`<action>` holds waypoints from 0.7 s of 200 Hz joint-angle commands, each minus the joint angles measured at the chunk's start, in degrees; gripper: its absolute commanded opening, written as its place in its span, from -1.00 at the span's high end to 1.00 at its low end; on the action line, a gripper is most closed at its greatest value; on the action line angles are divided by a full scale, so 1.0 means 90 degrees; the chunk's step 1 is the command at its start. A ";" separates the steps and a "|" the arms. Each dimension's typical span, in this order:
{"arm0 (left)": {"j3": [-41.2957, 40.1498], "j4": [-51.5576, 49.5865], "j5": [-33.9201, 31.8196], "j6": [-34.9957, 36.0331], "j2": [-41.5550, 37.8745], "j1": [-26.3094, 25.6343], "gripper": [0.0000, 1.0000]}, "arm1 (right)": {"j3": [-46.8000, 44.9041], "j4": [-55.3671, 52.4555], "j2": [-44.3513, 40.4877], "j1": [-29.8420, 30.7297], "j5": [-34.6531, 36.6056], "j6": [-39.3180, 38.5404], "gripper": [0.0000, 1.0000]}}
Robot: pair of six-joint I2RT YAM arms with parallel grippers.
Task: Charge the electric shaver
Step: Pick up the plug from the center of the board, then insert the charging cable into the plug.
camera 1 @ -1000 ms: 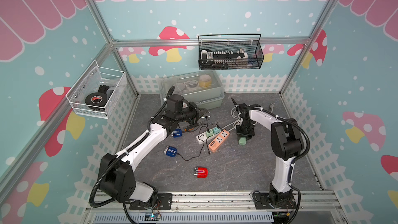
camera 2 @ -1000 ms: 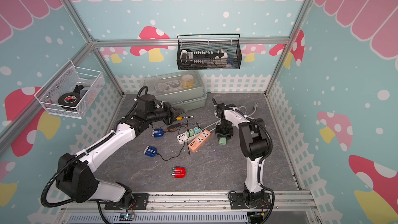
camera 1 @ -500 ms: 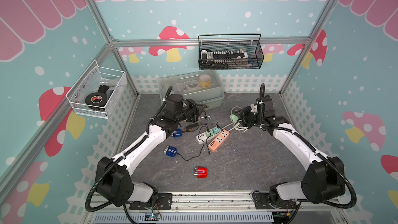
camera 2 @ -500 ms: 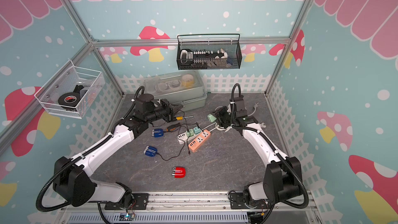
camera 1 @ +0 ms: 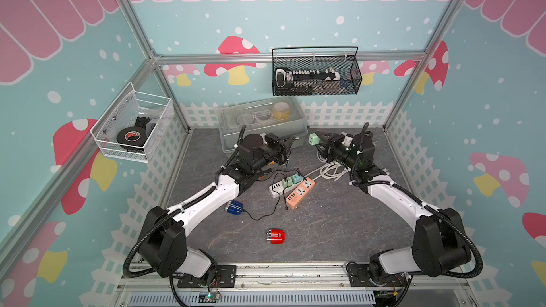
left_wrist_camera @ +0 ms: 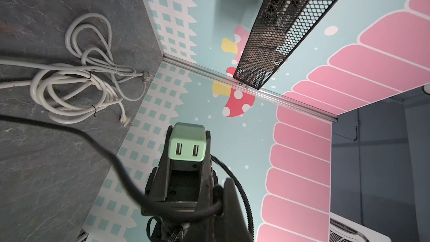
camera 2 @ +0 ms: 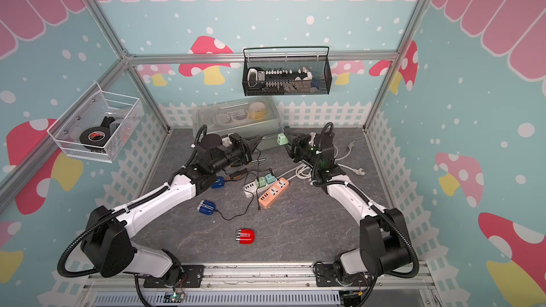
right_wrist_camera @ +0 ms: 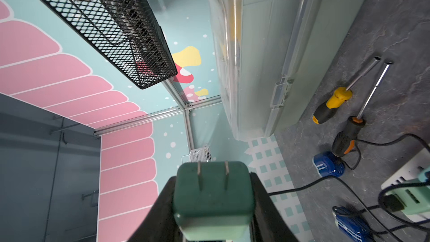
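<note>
While both arms hang raised over the table (camera 1: 325,231), tips facing, the orange power strip (camera 1: 300,193) lies below between them. The right gripper (camera 1: 319,140) clamps the green adapter (left_wrist_camera: 187,145), ports toward the left gripper (camera 1: 291,140), whose jaws are pressed together on a black cable (left_wrist_camera: 123,173). The blue shaver (camera 1: 235,207) lies cabled beside the left forearm; the red shaver (camera 1: 275,236) lies alone nearer the front. Risk: slack cable swings its end off-port, or tugs a shaver.

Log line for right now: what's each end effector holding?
left end effector: shut on cable | right end effector: shut on adapter, held above table | stage: adapter not plugged into strip
</note>
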 commanded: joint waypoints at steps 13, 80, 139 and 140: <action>-0.0061 0.0870 -0.0315 0.0005 0.0119 -0.0040 1.00 | -0.0290 0.0981 -0.0209 0.0070 0.0199 0.0188 0.95; -0.0569 0.2638 -0.0079 0.2173 0.0152 -0.0054 1.00 | -0.0593 0.2249 0.0102 0.0114 0.0082 -0.0114 0.96; -0.0931 0.2859 -0.0262 0.2542 0.0069 -0.0060 1.00 | -0.0786 0.2594 0.0143 0.0114 0.0000 -0.0090 0.97; -0.0928 0.2863 -0.0262 0.2537 0.0070 -0.0058 1.00 | -0.0782 0.2582 0.0142 0.0109 -0.0001 -0.0080 0.97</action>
